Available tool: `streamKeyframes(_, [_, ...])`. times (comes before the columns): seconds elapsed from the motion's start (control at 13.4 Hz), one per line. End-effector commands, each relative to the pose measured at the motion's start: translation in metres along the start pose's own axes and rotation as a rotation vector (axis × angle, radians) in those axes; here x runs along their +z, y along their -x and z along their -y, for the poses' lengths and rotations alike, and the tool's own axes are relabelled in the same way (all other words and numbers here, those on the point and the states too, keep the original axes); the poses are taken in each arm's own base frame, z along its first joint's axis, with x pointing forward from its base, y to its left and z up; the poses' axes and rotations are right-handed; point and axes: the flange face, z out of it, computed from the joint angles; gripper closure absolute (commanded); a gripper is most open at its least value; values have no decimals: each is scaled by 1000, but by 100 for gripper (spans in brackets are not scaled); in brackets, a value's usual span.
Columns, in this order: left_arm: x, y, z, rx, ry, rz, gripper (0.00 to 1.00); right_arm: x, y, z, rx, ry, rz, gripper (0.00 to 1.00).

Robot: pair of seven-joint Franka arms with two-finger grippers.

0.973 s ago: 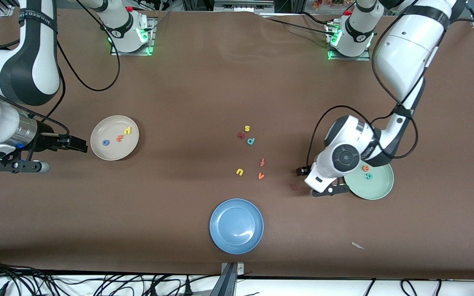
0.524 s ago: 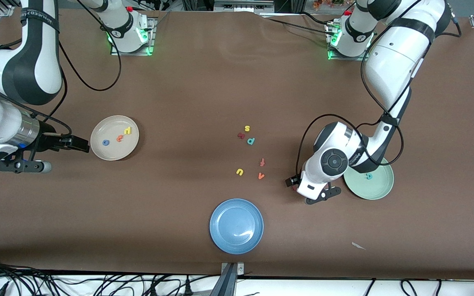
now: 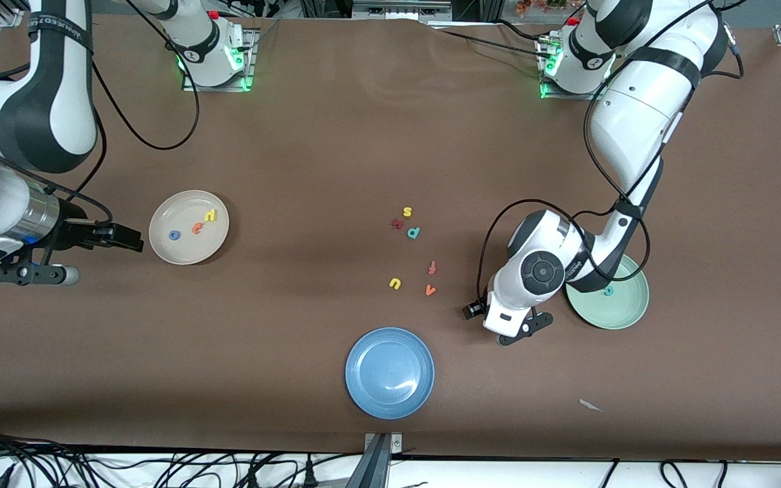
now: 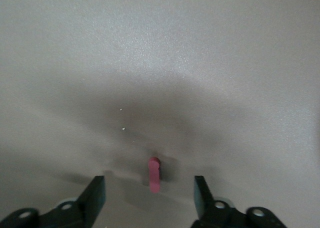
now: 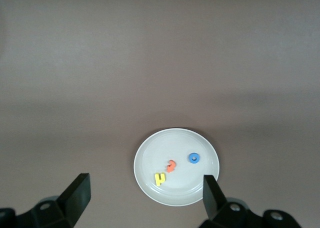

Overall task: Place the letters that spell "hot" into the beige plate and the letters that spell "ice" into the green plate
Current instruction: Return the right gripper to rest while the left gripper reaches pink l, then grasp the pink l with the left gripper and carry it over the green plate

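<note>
The dark red i lies flat on the table between the fingers of my left gripper, which is open with a gap on each side. In the front view this left gripper is low over the table beside the green plate and hides the i. The teal c lies in that plate; the arm covers the rest. The beige plate holds the yellow h, orange t and blue o. My right gripper waits open beside the beige plate.
A blue plate sits near the front camera. Loose letters lie mid-table: yellow s, a dark red one, teal p, red-orange f, yellow u, orange v. A paper scrap lies toward the left arm's end.
My left arm has swung away from the green plate and come down over the dark red i, which it now covers in the front view. The right arm has barely moved.
</note>
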Motion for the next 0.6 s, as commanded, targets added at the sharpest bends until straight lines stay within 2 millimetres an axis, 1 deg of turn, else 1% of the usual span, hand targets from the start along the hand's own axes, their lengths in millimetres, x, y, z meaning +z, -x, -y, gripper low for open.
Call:
streamKeyframes(0.0, [2,0,-8,-24,16,6,37,-11,-2,-14,-14,-36,15,1])
streamKeyframes(0.07, [3,-1,-8,-30,14,6,44,-11,-2,-16,-26,-24,19,1])
streamKeyframes(0.22, [6,0,-7,-35,12,9,53,-27,4,-15,-16,-3,4,1])
streamKeyframes(0.37, [6,0,-7,-34,11,8,63,-33,8,-21,-30,27,-3,1])
streamKeyframes(0.52, [6,-1,-7,-33,12,6,70,-35,12,-28,-20,35,-4,1])
